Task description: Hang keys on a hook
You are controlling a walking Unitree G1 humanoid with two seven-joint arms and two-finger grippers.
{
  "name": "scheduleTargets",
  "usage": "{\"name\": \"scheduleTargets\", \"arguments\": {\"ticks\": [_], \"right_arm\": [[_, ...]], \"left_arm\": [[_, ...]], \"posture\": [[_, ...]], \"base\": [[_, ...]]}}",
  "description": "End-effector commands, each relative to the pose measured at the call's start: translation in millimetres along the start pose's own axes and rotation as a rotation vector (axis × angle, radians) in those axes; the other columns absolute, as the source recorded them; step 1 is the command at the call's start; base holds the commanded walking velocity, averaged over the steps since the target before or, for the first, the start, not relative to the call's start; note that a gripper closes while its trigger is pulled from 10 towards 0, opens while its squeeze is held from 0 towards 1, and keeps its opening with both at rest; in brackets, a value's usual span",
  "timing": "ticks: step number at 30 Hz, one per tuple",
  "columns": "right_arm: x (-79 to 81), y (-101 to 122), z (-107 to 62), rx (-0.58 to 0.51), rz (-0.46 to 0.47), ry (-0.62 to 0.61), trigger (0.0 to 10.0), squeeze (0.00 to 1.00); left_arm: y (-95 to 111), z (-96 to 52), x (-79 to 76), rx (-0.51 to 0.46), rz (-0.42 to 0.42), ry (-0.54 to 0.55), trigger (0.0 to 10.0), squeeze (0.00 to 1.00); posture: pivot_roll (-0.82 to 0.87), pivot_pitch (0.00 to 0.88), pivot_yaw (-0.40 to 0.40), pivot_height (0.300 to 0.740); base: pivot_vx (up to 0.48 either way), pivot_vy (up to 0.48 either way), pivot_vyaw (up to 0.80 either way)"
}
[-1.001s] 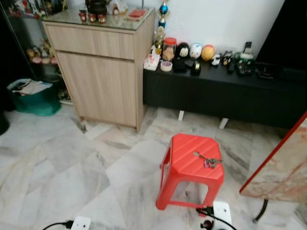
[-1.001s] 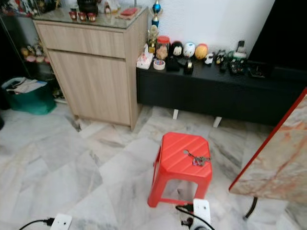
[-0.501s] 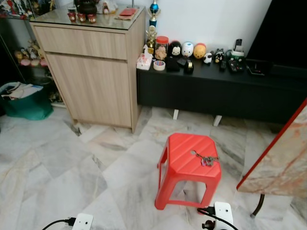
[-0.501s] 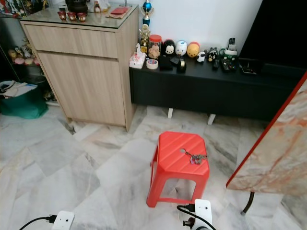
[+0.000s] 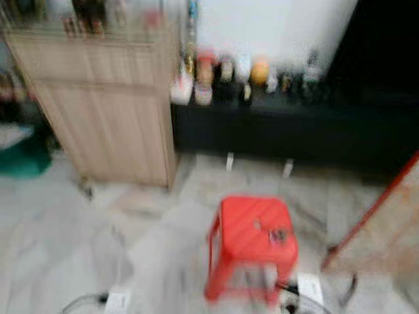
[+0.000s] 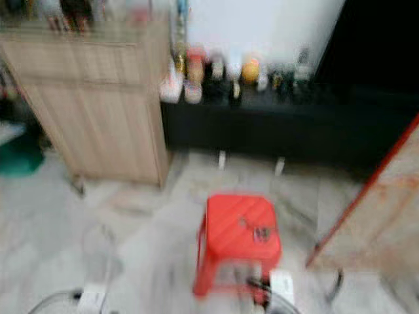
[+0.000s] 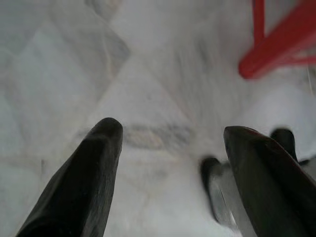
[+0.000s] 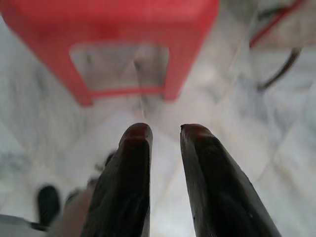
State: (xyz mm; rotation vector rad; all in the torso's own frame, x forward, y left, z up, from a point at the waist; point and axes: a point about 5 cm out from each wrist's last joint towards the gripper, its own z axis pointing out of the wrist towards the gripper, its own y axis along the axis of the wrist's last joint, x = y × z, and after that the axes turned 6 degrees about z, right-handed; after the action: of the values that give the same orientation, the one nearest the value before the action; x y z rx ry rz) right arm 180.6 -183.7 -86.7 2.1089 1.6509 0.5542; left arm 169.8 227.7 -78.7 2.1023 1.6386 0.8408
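Both arms hang low over the marble floor (image 7: 148,59). The left gripper (image 7: 170,136) has its fingers spread wide with nothing between them; past their tips lies bare floor, with a red leg of the stool off to one side and something dark and blurred on the floor close under them. The right gripper (image 8: 165,129) has its fingers drawn nearly together, a thin gap showing between them, and they hold nothing. Just beyond its fingertips stands the red stool (image 5: 252,242), seen from low down through its open frame.

The head views are smeared, so small things are hard to read. A small dark cluster on the stool's top, toward its right side, looks like the keys (image 5: 277,235); they lie well above and ahead of both sets of fingers, untouched. The white boxes and cables low in the head views are parts of my own two arms, held above the floor.

Farther off stand a wooden cabinet (image 5: 98,111) and a low black counter (image 5: 288,127) crowded with small ornaments, against a white wall. I can make out no hook.

By my reckoning the job has barely begun: the keys are not yet picked up, and a hook must be found.
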Motion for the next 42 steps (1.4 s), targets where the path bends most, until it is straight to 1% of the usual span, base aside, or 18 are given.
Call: {"name": "scheduleTargets", "arguments": {"ticks": [1, 3, 6, 10, 16, 31, 35, 36, 38, 40, 42], "right_arm": [[5.1, -1.9, 0.1, 0.006, 0.024, 0.007, 10.0, 0.0], [5.2, -1.9, 0.1, 0.006, 0.024, 0.008, 10.0, 0.0], [6.1, -2.4, 0.1, 0.008, 0.039, 0.017, 10.0, 0.0], [5.8, -0.5, 0.1, -0.009, 0.022, 0.017, 10.0, 0.0], [6.0, -0.6, 0.1, -0.008, 0.032, 0.015, 10.0, 0.0], [5.8, -0.3, 0.1, -0.014, 0.032, 0.018, 10.0, 0.0], [5.7, -0.1, 0.1, -0.016, 0.029, 0.017, 10.0, 0.0], [5.7, 0.4, 0.0, -0.023, 0.031, 0.017, 10.0, 0.0], [5.4, 2.2, -0.3, -0.052, 0.038, 0.018, 10.0, 0.0], [5.3, 3.0, -0.4, -0.064, 0.043, 0.019, 10.0, 0.0], [5.3, 4.7, -0.8, -0.088, 0.04, 0.026, 10.0, 0.0]], "left_arm": [[-11.7, -3.4, 2.8, 0.037, -0.014, 0.005, 10.0, 0.0], [-11.6, -3.4, 2.9, 0.037, -0.013, 0.005, 10.0, 0.0], [-11.3, -3.3, 3.7, 0.038, -0.006, 0.013, 10.0, 0.0], [-11.0, -3.2, 3.7, 0.037, -0.003, 0.017, 10.0, 0.0], [-11.4, -3.5, 4.1, 0.034, 0.006, 0.019, 10.0, 0.0], [-16.0, -5.0, 5.1, 0.049, 0.006, 0.022, 10.0, 0.0], [-15.2, -5.0, 6.3, 0.041, 0.004, 0.033, 10.0, 0.0], [-11.2, -4.2, 8.6, 0.021, 0.004, 0.043, 10.0, 0.0], [7.0, -1.0, 17.3, -0.062, 0.0, 0.082, 10.0, 0.0], [15.1, 0.0, 20.9, -0.1, -0.008, 0.097, 10.0, 0.0], [31.9, 0.8, 29.2, -0.185, -0.018, 0.134, 10.0, 0.0]], "posture": [[0.08, 0.0, -0.053, 0.74], [0.08, 0.0, -0.053, 0.74], [0.08, 0.0, -0.053, 0.74], [0.08, 0.0, -0.054, 0.74], [0.08, 0.0, -0.056, 0.74], [0.08, 0.0, -0.058, 0.74], [0.08, 0.0, -0.058, 0.74], [0.08, 0.0, -0.059, 0.74], [0.08, 0.0, -0.061, 0.74], [0.08, 0.0, -0.061, 0.74], [0.08, 0.0, -0.065, 0.74]], "base": [[0.371, 0.0, 0.0], [0.375, 0.0, 0.0], [0.346, 0.0, -0.8], [0.0, 0.0, -0.2], [0.0, 0.0, 0.0], [0.0, -0.445, 0.0], [0.0, -0.29, 0.0], [0.0, 0.0, 0.0], [0.0, 0.0, 0.0], [0.0, 0.0, 0.0], [0.0, 0.0, 0.0]]}}
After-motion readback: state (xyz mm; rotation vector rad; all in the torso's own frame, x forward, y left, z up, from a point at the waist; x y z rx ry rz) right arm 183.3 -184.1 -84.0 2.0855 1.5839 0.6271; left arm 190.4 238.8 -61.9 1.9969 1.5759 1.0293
